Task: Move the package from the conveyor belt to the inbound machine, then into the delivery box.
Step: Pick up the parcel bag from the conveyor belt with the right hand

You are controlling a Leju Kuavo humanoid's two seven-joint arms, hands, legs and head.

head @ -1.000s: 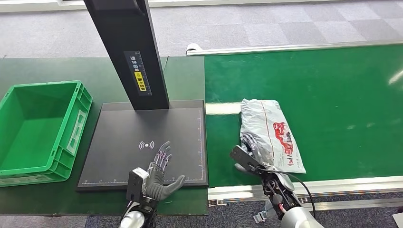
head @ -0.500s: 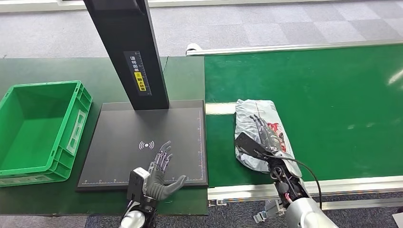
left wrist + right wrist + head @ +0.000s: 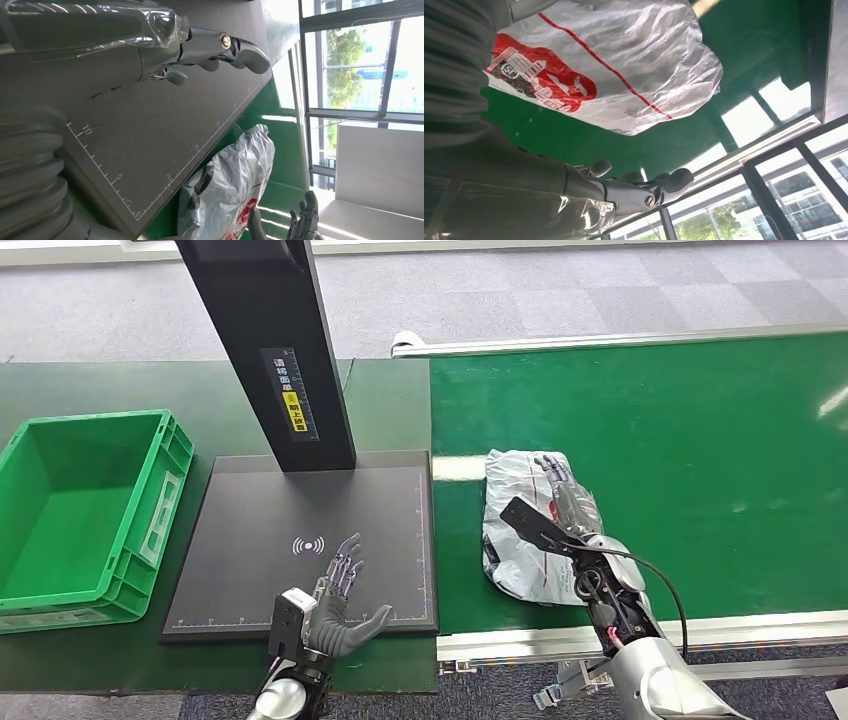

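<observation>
The package (image 3: 515, 540) is a crumpled white-grey plastic bag with a red print. It lies on the green conveyor belt (image 3: 680, 450) close to the belt's left end. My right hand (image 3: 562, 498) hovers over the bag's right half with its fingers stretched forward and nothing in them. In the right wrist view the fingers (image 3: 644, 192) stand apart from the package (image 3: 614, 65), with green belt between. My left hand (image 3: 338, 608) hangs open over the near edge of the black inbound machine plate (image 3: 260, 540). The left wrist view shows its fingers (image 3: 220, 45) above the plate (image 3: 150, 130).
A green delivery crate (image 3: 150, 530) stands left of the plate, with nothing inside. The machine's black column (image 3: 270, 350) rises at the plate's back edge. A metal rail (image 3: 720, 625) borders the belt's near side.
My right hand has reached forward and risen over the package. The package has shifted left toward the plate and bunched up. The left hand has stayed put.
</observation>
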